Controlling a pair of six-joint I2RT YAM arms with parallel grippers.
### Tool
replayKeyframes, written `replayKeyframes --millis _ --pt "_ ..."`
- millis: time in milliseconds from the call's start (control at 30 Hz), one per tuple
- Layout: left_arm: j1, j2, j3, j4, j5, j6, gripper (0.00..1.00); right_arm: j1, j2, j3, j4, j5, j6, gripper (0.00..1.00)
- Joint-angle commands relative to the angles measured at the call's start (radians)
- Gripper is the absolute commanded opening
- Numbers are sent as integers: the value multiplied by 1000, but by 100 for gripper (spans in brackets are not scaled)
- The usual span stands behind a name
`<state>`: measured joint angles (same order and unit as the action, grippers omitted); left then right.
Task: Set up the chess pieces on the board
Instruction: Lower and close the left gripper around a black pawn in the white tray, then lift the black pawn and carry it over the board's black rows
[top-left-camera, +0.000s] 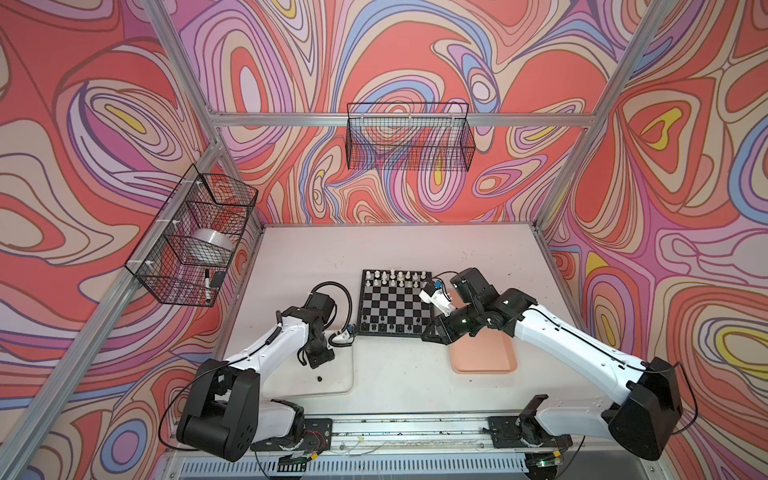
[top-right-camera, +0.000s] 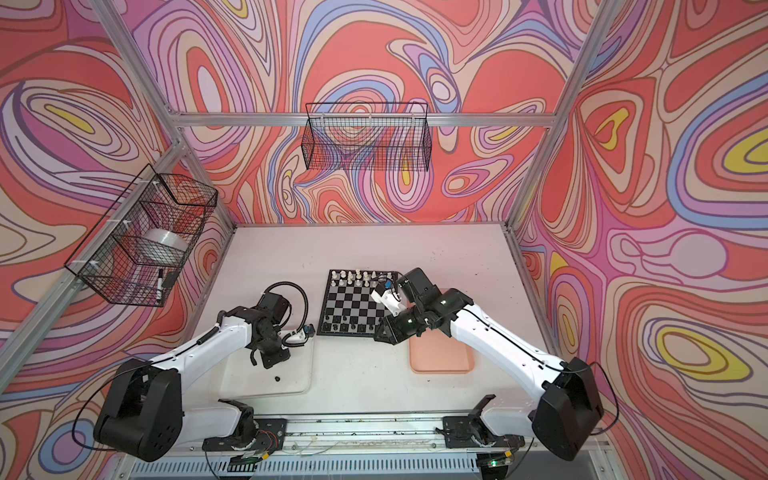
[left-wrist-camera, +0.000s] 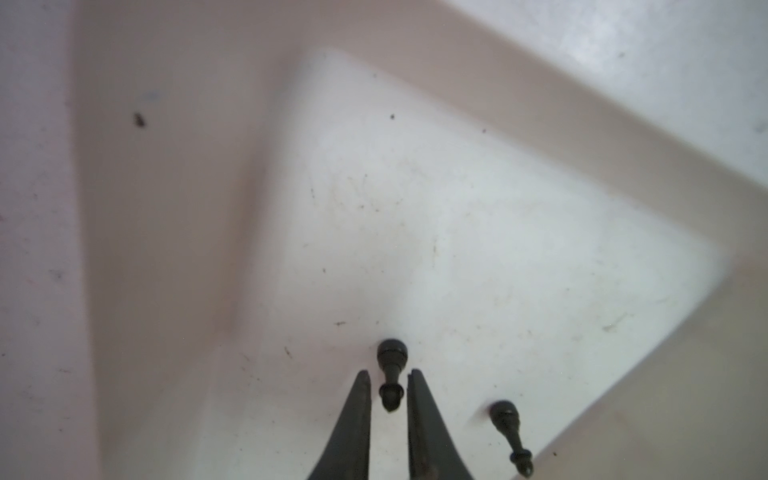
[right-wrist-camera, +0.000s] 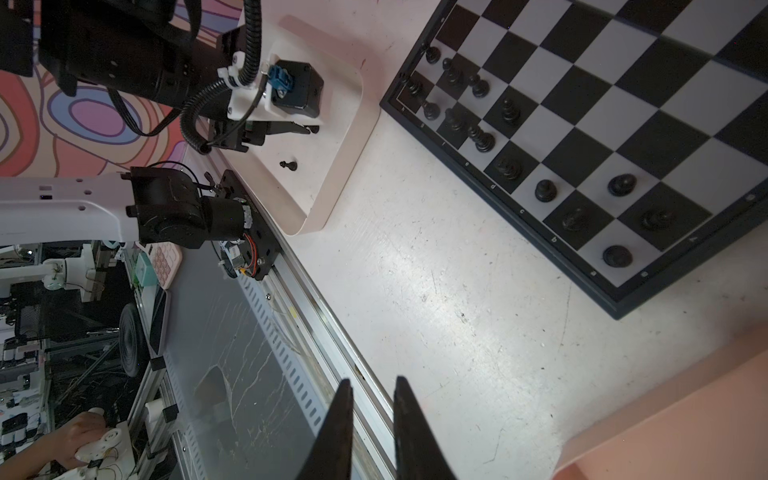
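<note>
The board (top-left-camera: 392, 307) lies mid-table, with cream-white chess pieces (top-left-camera: 399, 276) on its far rows and black ones (right-wrist-camera: 478, 137) on its near rows. Two black pieces lie on their sides in the white tray (left-wrist-camera: 457, 228) left of the board. My left gripper (left-wrist-camera: 388, 374) is down in that tray, its fingers (left-wrist-camera: 359, 407) either side of one lying black piece (left-wrist-camera: 390, 352) with a sliver of gap on each side. The other black piece (left-wrist-camera: 505, 419) lies loose beside it. My right gripper (right-wrist-camera: 372, 384) hovers by the board's near right corner, narrowly open and empty.
A pink tray (top-left-camera: 486, 357) sits right of the board, partly under the right arm. A wire basket (top-left-camera: 195, 245) with a tape roll and a marker hangs on the left wall, and another wire basket (top-left-camera: 409, 137) on the back wall. An aluminium rail (top-left-camera: 407, 428) runs along the front edge.
</note>
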<state>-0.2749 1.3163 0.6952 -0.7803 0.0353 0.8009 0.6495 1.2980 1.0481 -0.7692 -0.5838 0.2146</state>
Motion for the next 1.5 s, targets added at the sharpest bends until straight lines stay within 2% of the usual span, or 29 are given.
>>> replayKeyframes --millis 0,400,733,1000,1167,1467 --pt "6 -12 -3 -3 4 21 18 4 -23 -16 14 6 -1 18" --pt "6 -4 -3 0 8 15 16 4 -31 -22 13 10 -1 18" --pt "5 -12 5 -8 7 14 8 4 -31 -29 10 17 -4 19" --pt "6 -15 33 -29 6 12 7 4 -29 -29 8 20 -11 18" --pt "4 -12 103 -80 27 -1 8 4 -28 -28 5 23 -14 18" --pt "-19 55 325 -159 51 -27 8 5 -41 -33 3 29 -12 18"
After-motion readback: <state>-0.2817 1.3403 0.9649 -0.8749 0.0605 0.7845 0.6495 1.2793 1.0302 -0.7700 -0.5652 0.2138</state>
